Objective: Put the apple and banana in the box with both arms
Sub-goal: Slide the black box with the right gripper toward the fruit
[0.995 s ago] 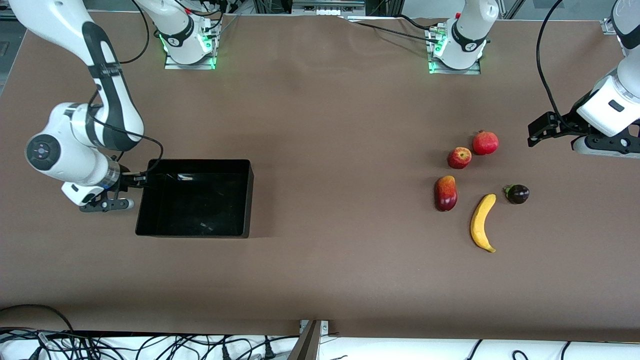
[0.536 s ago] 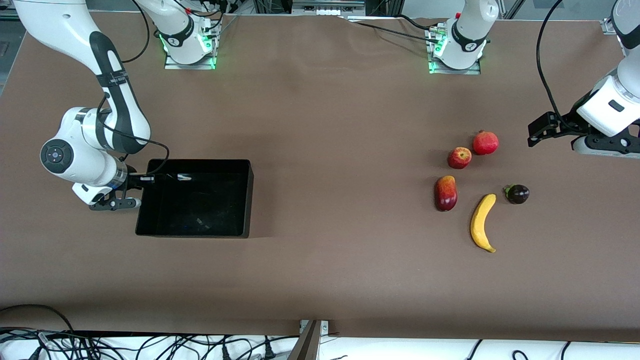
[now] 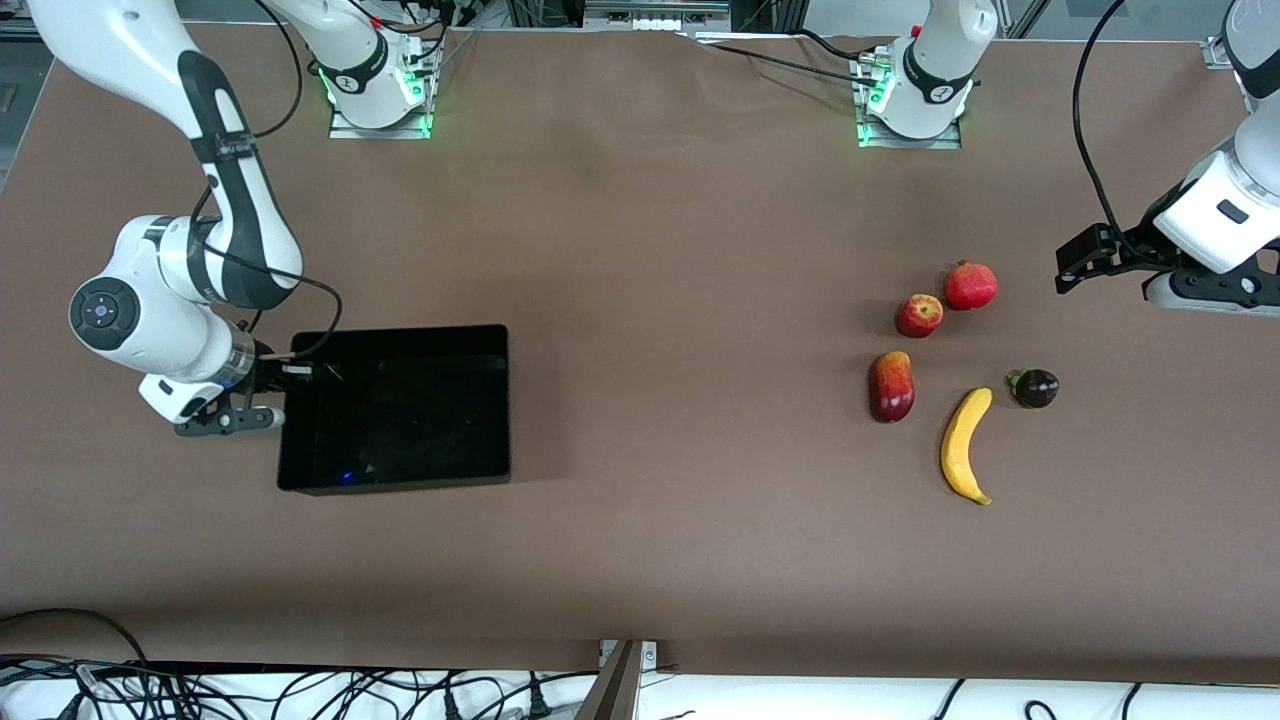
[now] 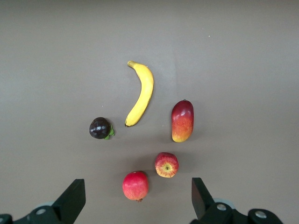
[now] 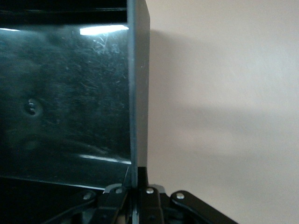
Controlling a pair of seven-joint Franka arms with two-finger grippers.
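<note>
The black box (image 3: 505, 400) sits near the right arm's end of the table. My right gripper (image 3: 285, 372) is shut on the box's end wall (image 5: 138, 84), one finger on each side (image 5: 138, 189). The apple (image 3: 919, 315) and the banana (image 3: 964, 445) lie on the table near the left arm's end. Both show in the left wrist view, the apple (image 4: 167, 164) and the banana (image 4: 141, 95). My left gripper (image 3: 1070, 265) is open and empty, up in the air beside the fruit group (image 4: 136, 184).
A red crowned fruit (image 3: 971, 286) lies beside the apple. A red-yellow mango (image 3: 892, 386) and a small dark purple fruit (image 3: 1035, 387) flank the banana. Bare brown table (image 3: 700, 350) lies between the box and the fruits.
My right arm has shifted and the box in its grip has moved a little nearer to the front camera and turned slightly. The left arm and the fruits have not moved.
</note>
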